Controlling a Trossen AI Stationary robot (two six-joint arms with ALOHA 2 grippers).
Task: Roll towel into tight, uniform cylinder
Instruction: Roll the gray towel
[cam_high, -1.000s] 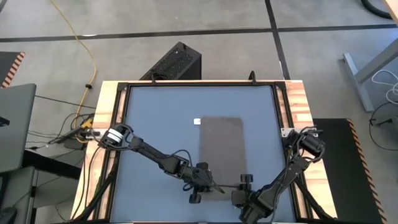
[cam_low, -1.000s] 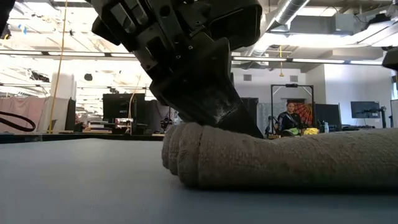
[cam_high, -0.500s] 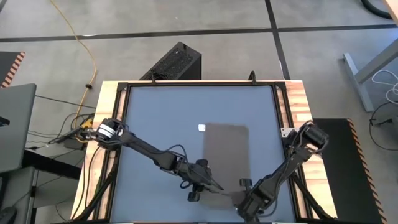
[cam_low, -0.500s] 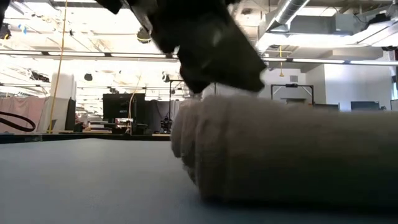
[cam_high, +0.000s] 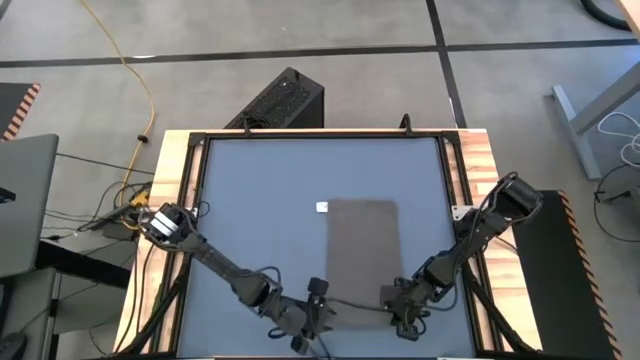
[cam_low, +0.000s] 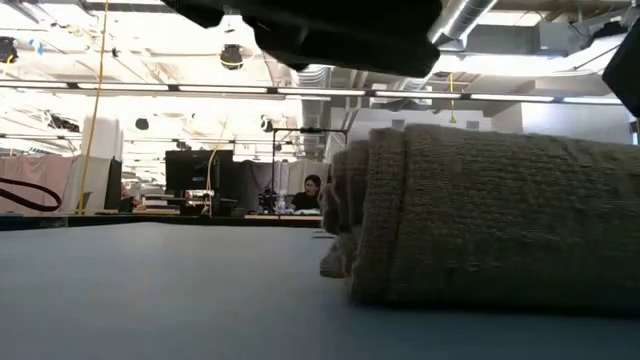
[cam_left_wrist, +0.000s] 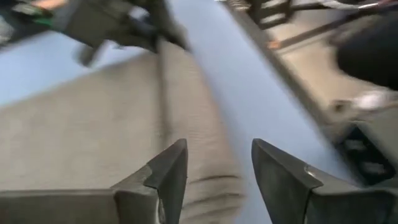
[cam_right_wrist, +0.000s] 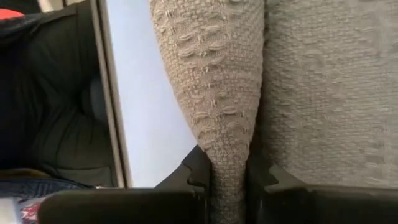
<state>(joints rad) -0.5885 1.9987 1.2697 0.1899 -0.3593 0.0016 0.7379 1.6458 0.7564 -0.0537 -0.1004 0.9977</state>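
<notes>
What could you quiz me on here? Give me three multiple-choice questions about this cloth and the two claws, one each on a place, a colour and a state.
1. Where on the towel is the rolled part?
A. at the end nearest the arms' grippers
B. at the end by the white tag
C. down the middle

2. What colour is the table top?
A. wood brown
B. blue-grey
C. white

3. How does the right gripper stand?
A. wide open above the cloth
B. out of sight
C. shut on the towel

Answers:
1. A: in the high view the flat stretch runs from the white tag toward the grippers, and the roll lies beside them.
2. B: the surface around the cloth is blue-grey in every view.
3. C: the right wrist view shows the rolled edge pinched between its fingers, while the left gripper has its fingers apart over the roll's end.
</notes>
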